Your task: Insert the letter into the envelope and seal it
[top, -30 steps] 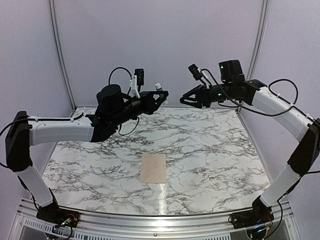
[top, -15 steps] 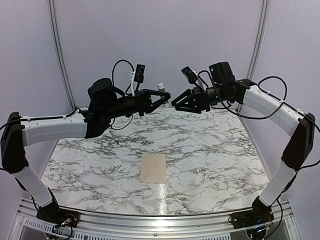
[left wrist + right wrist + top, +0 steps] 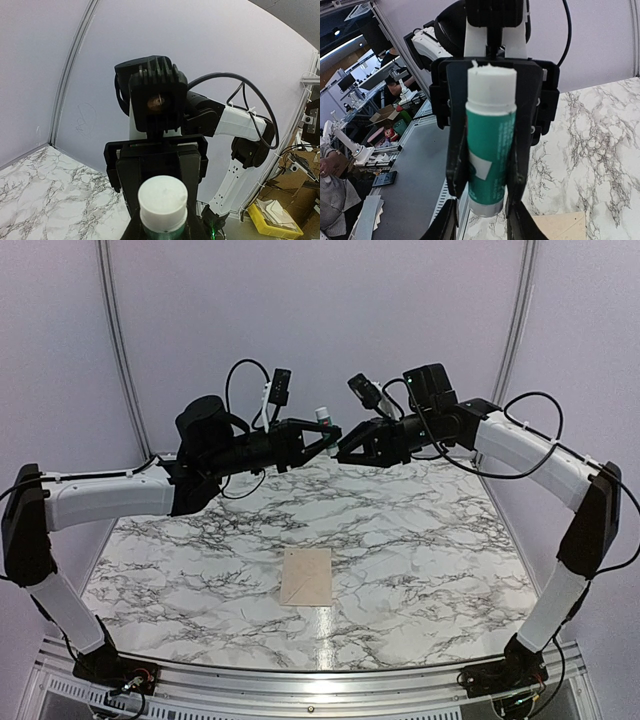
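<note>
Left claw (image 3: 326,436) pinched tight on teal glue stick (image 3: 489,150), white cap (image 3: 162,197) up; right claw (image 3: 346,448) fingers (image 3: 519,222) either side of stick's bottom end, cannot tell if squeezing; label words too blurry; envelope (image 3: 307,577) flat on table (image 3: 430,540), far below stick.

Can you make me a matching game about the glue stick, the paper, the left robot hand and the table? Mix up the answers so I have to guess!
Things:
1. glue stick
2. tan paper
3. left gripper
4. table

Matches:
A. lying flat
B. white with grey veins
C. green with a white cap
D. up in the air, holding something

Pairs: 1-C, 2-A, 3-D, 4-B
</note>
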